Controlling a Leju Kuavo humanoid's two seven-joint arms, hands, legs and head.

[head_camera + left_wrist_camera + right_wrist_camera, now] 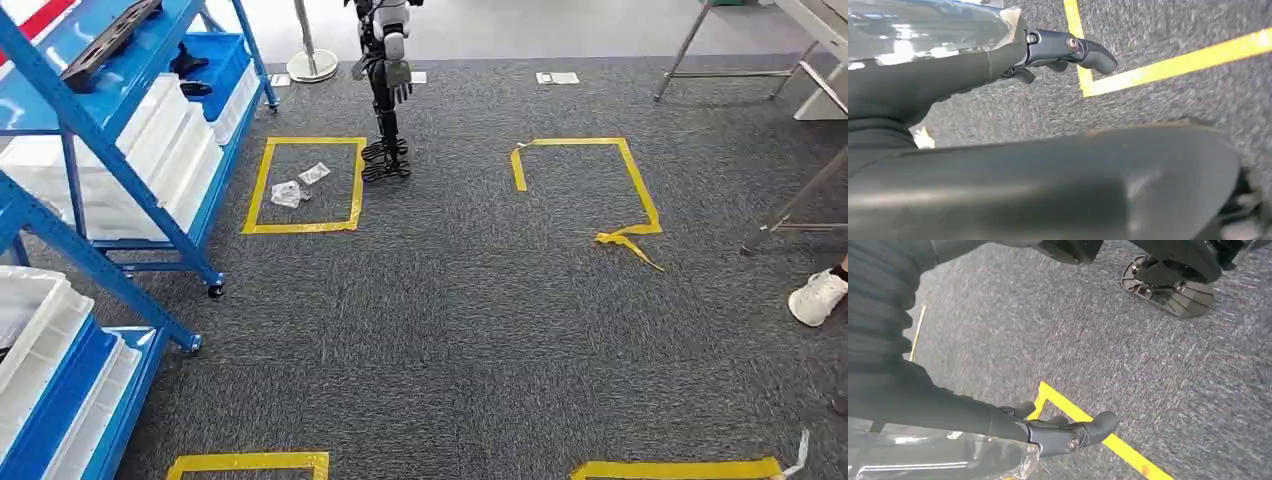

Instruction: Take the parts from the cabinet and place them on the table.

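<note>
Carpet open btwn blue cabinet & yellow tape squares

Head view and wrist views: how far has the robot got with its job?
Done: nothing yet, it seems. The left robot hand is empty, the right robot hand too. In hand: moving over grey carpet, blue cabinet to the left. Left: picking the parts, reaching a table and setting them down.
</note>
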